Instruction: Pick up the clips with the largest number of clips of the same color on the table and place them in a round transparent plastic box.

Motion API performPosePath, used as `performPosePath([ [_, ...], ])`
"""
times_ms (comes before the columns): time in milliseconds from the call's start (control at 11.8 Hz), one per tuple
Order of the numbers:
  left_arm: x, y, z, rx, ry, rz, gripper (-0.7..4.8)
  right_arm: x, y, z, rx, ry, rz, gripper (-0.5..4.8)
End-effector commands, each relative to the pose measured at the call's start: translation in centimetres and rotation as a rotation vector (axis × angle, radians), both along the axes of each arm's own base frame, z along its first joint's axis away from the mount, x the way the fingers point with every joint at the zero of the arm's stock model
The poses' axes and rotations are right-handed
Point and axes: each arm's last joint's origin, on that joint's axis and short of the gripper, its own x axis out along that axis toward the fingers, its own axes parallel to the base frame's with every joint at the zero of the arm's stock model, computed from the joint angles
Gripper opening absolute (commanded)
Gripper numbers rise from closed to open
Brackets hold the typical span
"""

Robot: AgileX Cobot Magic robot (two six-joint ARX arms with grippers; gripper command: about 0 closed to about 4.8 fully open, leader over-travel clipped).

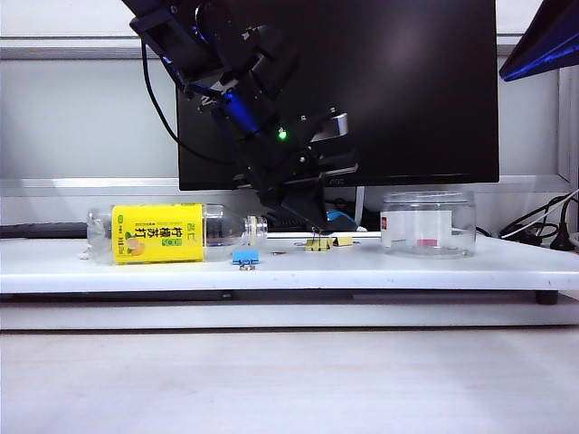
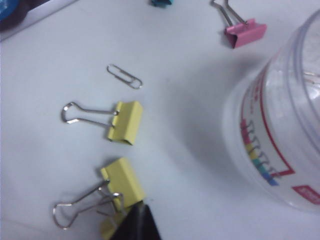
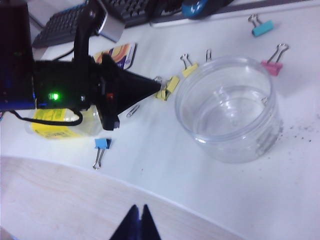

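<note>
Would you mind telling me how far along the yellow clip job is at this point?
Nothing is in the round transparent plastic box yet; it looks empty. In hand: nothing; the left gripper is shut just above the yellow binder clips, which sit on the table. Left: picking one up and carrying it to the box, then fetching the other two yellow binder clips. The right gripper is shut, above the table's front.
</note>
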Motion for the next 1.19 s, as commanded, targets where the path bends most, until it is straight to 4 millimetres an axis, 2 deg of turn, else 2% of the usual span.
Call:
performPosePath([
  [85, 0.1, -0.2, 0.5, -0.021, -0.029, -0.007, -0.05, 0.0, 0.1, 0.3, 0.0, -0.02, 0.014, 0.13],
  [255, 0.2, -0.2, 0.8, -0.025, -0.035, -0.007, -0.06, 0.0, 0.1, 0.3, 0.0, -0.018, 0.014, 0.13],
  [340, 0.3, -0.1, 0.8, -0.026, -0.035, -0.004, 0.41, -0.1, 0.1, 0.3, 0.0, -0.016, 0.014, 0.13],
  [425, 0.3, 0.3, 0.7, 0.009, -0.039, -0.028, 1.54, -0.1, 0.1, 0.2, -0.001, -0.014, 0.014, 0.13],
  [680, 1.3, 2.2, 0.4, 0.006, 0.003, -0.076, 1.54, -0.1, 0.1, 0.1, -0.014, -0.014, 0.02, 0.13],
  [765, 1.3, 2.3, 0.3, -0.025, 0.019, -0.127, 1.54, -0.1, 0.1, 0.1, -0.015, -0.014, 0.02, 0.13],
  [1189, 1.4, 2.1, 0.6, -0.056, -0.006, -0.169, 1.53, -0.1, 0.1, 0.1, -0.018, -0.016, 0.018, 0.13],
])
